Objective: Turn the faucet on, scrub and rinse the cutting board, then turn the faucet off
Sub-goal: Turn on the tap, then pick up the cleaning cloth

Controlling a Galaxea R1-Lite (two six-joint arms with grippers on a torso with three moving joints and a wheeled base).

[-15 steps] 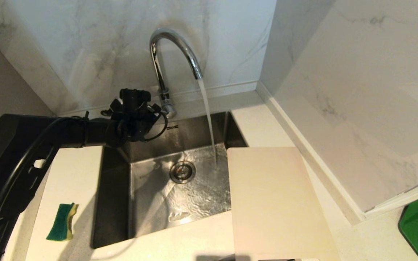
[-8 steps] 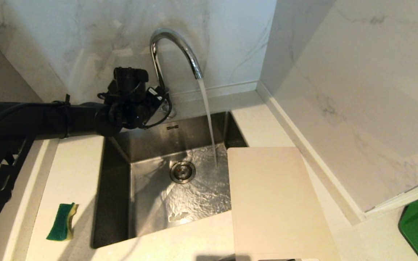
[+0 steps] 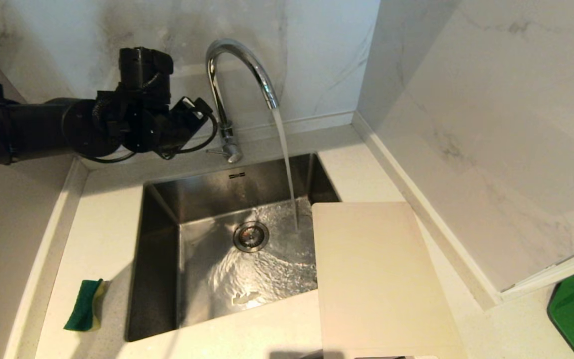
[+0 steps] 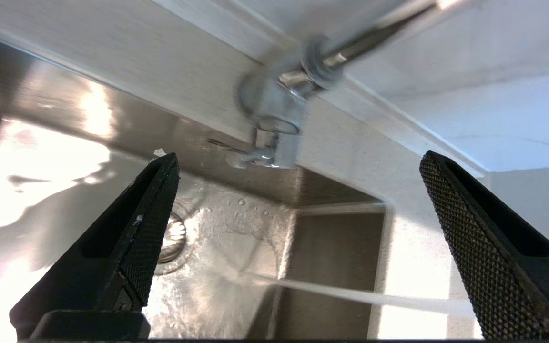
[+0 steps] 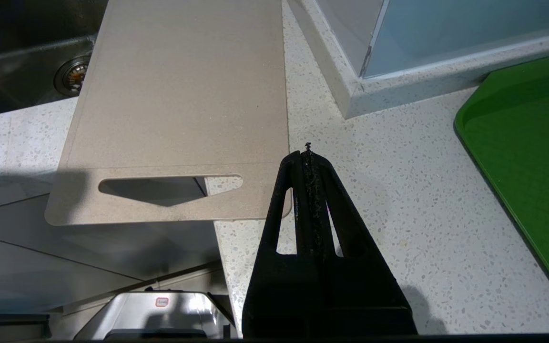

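Now, with the faucet (image 3: 239, 75) running, the empty left gripper (image 4: 298, 247), jaws apart, should probably fetch the sponge (image 3: 83, 312) to scrub the board (image 3: 379, 279).

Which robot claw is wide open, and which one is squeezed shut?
The left gripper, up beside the faucet, has its jaws spread wide and empty. The right gripper, by the cutting board, has its jaws pressed together.
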